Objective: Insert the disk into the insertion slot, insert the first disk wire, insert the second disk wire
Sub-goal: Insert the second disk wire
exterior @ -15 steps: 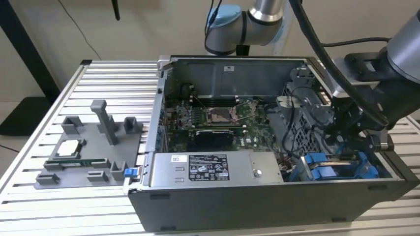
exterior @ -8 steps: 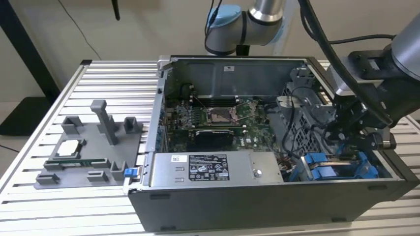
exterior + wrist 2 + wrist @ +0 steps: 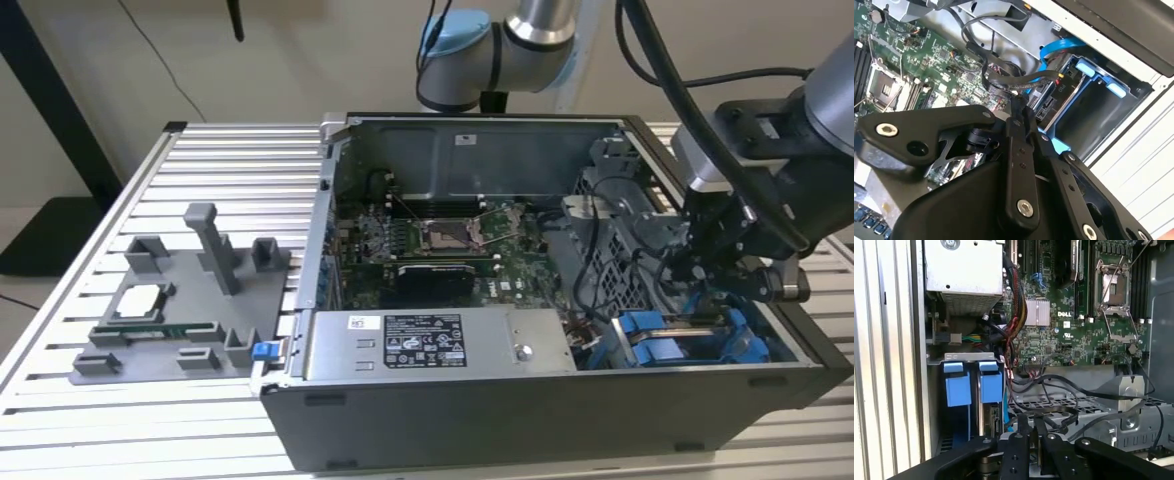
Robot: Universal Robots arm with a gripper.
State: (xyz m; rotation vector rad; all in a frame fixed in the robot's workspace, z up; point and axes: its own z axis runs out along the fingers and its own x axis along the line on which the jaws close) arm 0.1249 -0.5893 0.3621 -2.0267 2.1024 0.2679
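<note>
The gripper (image 3: 714,262) hangs low in the case beside the slot (image 3: 694,335), its fingers pinched on a black wire (image 3: 1004,82). The disk (image 3: 990,420) sits in the slot. A skewed plug could jam or bend its connector.

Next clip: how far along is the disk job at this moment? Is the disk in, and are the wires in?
Looks done: the disk appears seated in the insertion slot, behind the blue tabs. In hand: the gripper is down at the disk's end, among the loose black cables; whether it holds one is unclear. Left: neither disk wire can be confirmed as plugged in.
</note>
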